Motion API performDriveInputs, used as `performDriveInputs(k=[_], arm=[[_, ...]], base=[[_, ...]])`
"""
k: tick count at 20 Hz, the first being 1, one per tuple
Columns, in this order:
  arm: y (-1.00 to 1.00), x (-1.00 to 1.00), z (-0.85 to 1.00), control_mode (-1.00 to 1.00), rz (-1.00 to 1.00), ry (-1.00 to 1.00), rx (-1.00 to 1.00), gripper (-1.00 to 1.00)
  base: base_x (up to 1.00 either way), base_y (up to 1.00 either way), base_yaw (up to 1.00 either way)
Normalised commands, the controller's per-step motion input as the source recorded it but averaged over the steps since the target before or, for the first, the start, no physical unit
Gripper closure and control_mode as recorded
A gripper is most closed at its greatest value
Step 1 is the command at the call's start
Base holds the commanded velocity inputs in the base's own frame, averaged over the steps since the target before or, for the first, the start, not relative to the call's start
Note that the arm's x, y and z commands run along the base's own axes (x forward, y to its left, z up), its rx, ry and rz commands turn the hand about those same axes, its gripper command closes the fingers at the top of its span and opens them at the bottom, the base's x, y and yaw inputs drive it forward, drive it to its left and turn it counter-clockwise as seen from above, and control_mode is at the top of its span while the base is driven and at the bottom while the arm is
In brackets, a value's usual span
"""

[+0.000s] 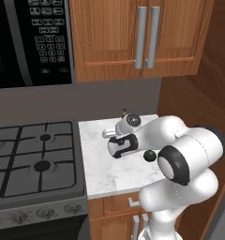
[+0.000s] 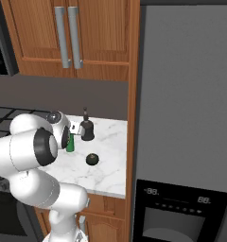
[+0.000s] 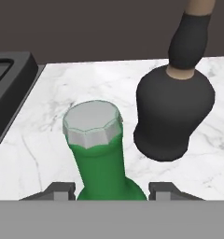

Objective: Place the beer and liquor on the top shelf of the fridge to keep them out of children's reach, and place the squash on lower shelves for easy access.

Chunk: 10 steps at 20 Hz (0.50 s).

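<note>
The beer stands upright on the marble bench, silver cap on. The gripper sits low around its neck, one finger on each side; I cannot tell whether it grips. The liquor stands just behind the beer. The squash lies near the beer, toward the closed fridge. The fridge display reads "88".

White arm folded forward, claw low, jaws partly spread
</note>
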Motion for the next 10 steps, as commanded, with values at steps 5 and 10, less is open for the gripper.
performDriveInputs(k=[5, 10], arm=[[0.0, 0.02, 0.0, -1.0, 0.0, 0.0, 0.0, 1.0], [-0.05, -0.43, 0.3, -1.0, 0.0, 0.0, 0.0, 1.0]], base=[[0.0, 0.0, 0.0], [0.0, 0.0, 0.0]])
